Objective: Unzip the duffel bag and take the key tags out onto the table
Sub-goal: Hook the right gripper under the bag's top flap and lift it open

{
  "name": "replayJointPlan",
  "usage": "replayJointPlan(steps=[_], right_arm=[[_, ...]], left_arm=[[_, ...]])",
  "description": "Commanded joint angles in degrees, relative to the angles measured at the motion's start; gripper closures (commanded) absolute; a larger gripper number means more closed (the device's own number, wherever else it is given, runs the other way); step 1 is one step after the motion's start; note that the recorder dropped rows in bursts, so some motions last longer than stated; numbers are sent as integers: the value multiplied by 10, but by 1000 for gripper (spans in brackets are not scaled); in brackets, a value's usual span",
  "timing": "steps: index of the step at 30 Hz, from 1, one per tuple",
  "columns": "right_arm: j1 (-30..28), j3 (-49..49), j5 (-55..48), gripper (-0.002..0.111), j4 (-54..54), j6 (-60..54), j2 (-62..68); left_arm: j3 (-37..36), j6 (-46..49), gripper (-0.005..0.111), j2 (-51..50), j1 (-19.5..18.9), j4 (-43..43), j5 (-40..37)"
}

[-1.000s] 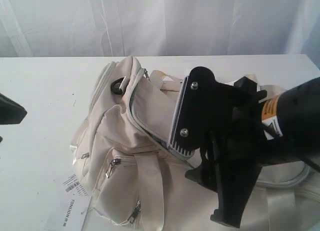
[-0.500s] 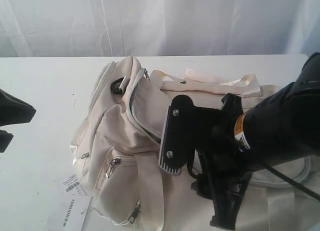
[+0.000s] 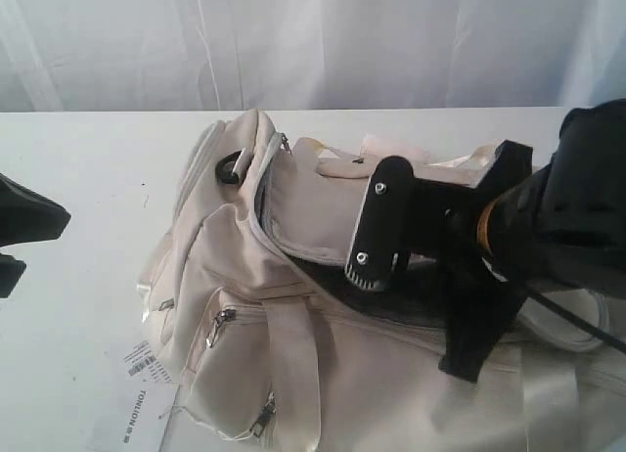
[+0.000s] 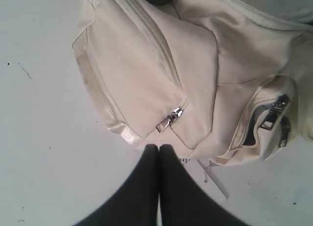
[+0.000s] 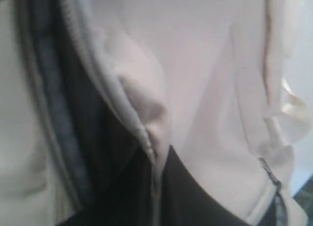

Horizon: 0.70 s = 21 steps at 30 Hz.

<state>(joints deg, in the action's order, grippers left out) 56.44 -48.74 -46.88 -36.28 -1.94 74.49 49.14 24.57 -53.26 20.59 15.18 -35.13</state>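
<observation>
The cream duffel bag (image 3: 245, 276) lies on the white table (image 3: 78, 158). Its top zip stands parted, and a dark gap (image 3: 323, 274) shows grey lining. My right gripper (image 5: 159, 152) is shut on the zip-edged fabric lip of that opening; its black fingers (image 5: 195, 201) pinch the cloth. In the exterior view the right arm (image 3: 548, 217) and its camera mount cover the middle of the bag. My left gripper (image 4: 159, 147) is shut and empty, just off the bag's end pocket, near a metal zip pull (image 4: 169, 119). The key tags are hidden.
A white barcode paper label (image 3: 137, 374) lies on the table at the bag's near left corner. Webbing straps (image 3: 430, 163) trail over the bag's far side. A pale curtain hangs behind the table. The left gripper (image 3: 29, 222) sits at the left edge.
The right gripper has shut on the opening's edge. The right arm has shifted right and up, and the bag's mouth now gapes wider.
</observation>
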Motion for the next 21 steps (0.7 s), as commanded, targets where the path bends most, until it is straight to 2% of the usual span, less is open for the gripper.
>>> replayJointPlan(steps=[1,9,21], right_arm=[[0,0,9,108,-128,100,0],[-7,-46,13,108,-256,205,5],[-130,-159,87,108,-257,201,101]], left_arm=[[-4,-4,107,6,1,9,-3],[-4,-4,107,6,1,12,-3],[-4,-4,107,6,1,26,-3]])
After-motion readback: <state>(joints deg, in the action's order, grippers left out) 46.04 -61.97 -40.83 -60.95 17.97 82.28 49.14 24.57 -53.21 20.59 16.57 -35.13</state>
